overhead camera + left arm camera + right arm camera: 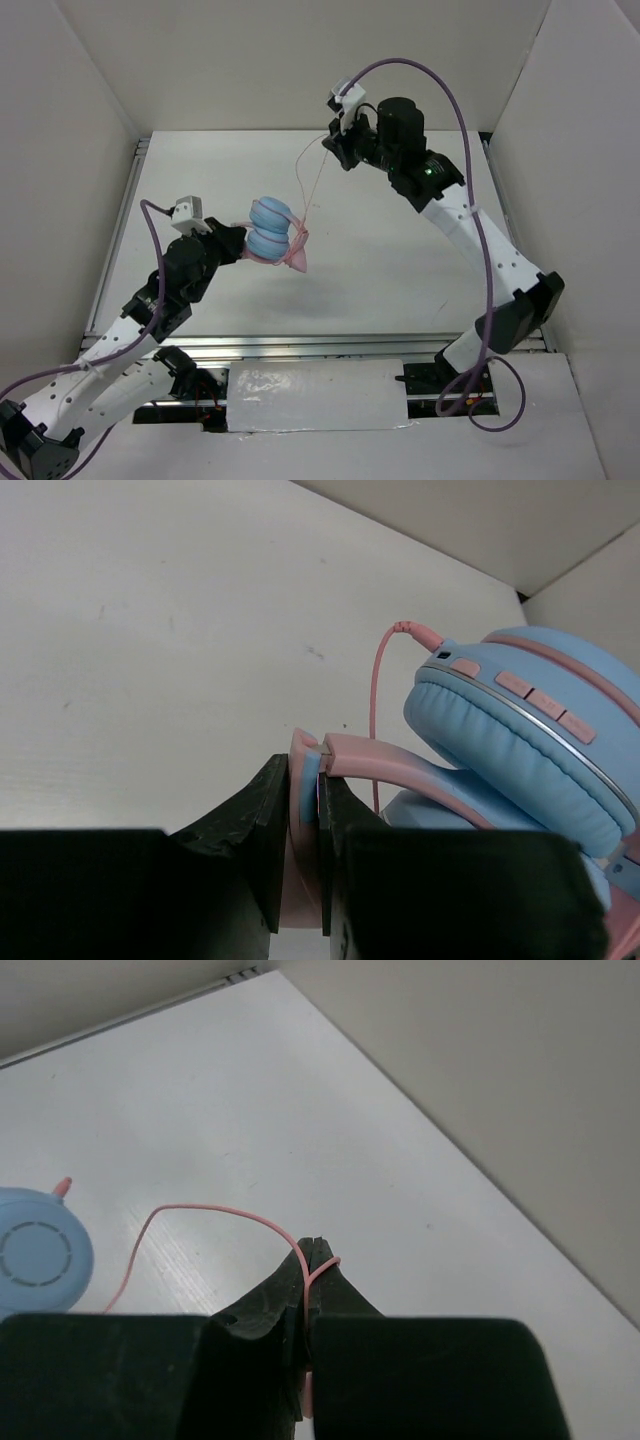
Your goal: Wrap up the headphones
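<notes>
The headphones [272, 231] have light blue ear cups and a pink headband and hang above the table's middle. My left gripper [236, 243] is shut on the pink headband [305, 790], with the blue cups [530, 750] to its right in the left wrist view. The thin pink cable [312, 185] runs from the headphones up to my right gripper [335, 148], which is raised at the back. The right gripper [312, 1260] is shut on the cable [200, 1210], which loops toward one blue cup [40, 1250] at the left edge.
The white table [400, 270] is enclosed by white walls at the left, back and right. A metal rail [330, 345] runs along the near edge, with a white taped panel [315, 395] between the arm bases.
</notes>
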`<state>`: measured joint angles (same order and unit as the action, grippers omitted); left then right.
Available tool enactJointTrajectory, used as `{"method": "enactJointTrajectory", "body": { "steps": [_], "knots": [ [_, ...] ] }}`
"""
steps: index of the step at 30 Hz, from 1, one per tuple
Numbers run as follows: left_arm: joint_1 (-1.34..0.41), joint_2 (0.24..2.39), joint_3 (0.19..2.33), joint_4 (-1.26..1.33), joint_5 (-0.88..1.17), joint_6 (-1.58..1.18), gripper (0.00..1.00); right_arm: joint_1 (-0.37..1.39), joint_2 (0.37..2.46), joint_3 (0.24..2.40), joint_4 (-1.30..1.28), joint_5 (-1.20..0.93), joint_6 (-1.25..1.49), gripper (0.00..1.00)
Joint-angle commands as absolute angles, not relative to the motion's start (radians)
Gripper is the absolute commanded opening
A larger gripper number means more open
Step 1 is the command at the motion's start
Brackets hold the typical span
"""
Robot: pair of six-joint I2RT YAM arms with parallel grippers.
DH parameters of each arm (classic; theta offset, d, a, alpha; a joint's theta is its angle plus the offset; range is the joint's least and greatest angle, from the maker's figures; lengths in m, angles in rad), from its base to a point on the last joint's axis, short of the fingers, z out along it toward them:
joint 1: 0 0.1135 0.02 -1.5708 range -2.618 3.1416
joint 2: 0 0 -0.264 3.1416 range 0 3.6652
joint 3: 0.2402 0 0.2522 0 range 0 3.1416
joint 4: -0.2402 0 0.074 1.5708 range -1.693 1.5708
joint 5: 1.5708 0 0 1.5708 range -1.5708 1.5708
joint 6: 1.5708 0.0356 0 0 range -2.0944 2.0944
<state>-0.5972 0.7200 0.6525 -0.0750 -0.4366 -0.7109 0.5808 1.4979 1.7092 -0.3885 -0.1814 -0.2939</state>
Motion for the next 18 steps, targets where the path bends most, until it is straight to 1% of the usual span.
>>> {"method": "enactJointTrajectory", "body": {
  "steps": [1,2,3,4,6,7,9,10,11,13,15,18],
  "knots": [
    [-0.604,0.664,0.655,-0.008,-0.227,-0.649,0.00,0.476,1.563,1.741,-0.310,-0.350,-0.238,0.00],
    [-0.604,0.646,0.655,-0.009,-0.210,-0.656,0.00,0.466,1.575,1.714,-0.290,-0.368,-0.229,0.00],
    [-0.604,0.638,0.657,-0.011,-0.192,-0.654,0.00,0.451,1.577,1.680,-0.266,-0.430,-0.227,0.00],
    [-0.604,0.626,0.660,-0.011,-0.161,-0.655,0.00,0.445,1.575,1.596,-0.196,-0.454,-0.201,0.00],
    [-0.604,0.621,0.675,-0.011,-0.121,-0.650,0.00,0.439,1.566,1.521,-0.132,-0.553,-0.198,0.00],
    [-0.604,0.620,0.680,-0.011,-0.086,-0.655,0.00,0.436,1.559,1.446,-0.047,-0.584,-0.161,0.00],
    [-0.606,0.623,0.692,0.023,-0.045,-0.663,0.00,0.434,1.555,1.385,0.029,-0.682,-0.147,0.00],
    [-0.604,0.630,0.698,0.029,-0.026,-0.669,0.00,0.434,1.552,1.321,0.114,-0.768,-0.123,0.00],
    [-0.604,0.635,0.709,0.038,-0.009,-0.670,0.00,0.434,1.549,1.289,0.165,-0.811,-0.073,0.00],
    [-0.604,0.643,0.712,0.075,0.041,-0.690,0.00,0.437,1.549,1.192,0.346,-0.908,-0.013,0.00],
    [-0.604,0.649,0.719,0.087,0.074,-0.704,0.00,0.439,1.557,1.143,0.491,-0.946,0.092,0.03],
    [-0.604,0.657,0.739,0.091,0.078,-0.722,0.00,0.442,1.585,1.082,0.601,-0.985,0.182,0.15]
  ]
}}
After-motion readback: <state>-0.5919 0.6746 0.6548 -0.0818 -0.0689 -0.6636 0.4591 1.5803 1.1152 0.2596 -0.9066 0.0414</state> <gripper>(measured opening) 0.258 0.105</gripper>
